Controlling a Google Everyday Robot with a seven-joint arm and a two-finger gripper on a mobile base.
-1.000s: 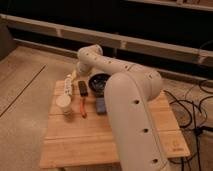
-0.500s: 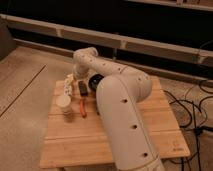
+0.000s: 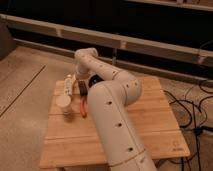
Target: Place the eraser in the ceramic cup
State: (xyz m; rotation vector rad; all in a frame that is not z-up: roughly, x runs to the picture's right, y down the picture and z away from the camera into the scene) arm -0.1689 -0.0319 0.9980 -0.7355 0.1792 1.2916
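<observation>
Arm [image 3: 112, 117] lowered, claw [image 3: 80, 87] behind ceramic cup [image 3: 64, 102], near table [image 3: 155, 117] edge

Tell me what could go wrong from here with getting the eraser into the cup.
1. The ceramic cup is small and sits near the left edge of the table; a nudge from the gripper, hanging low behind it, might tip it or push it off.
2. The orange stick and white bar lie close beside the cup, so the gripper could knock them.

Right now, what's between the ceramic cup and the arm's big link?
The orange stick, lying on the table, in the camera view. The gripper hangs just beyond it.
</observation>
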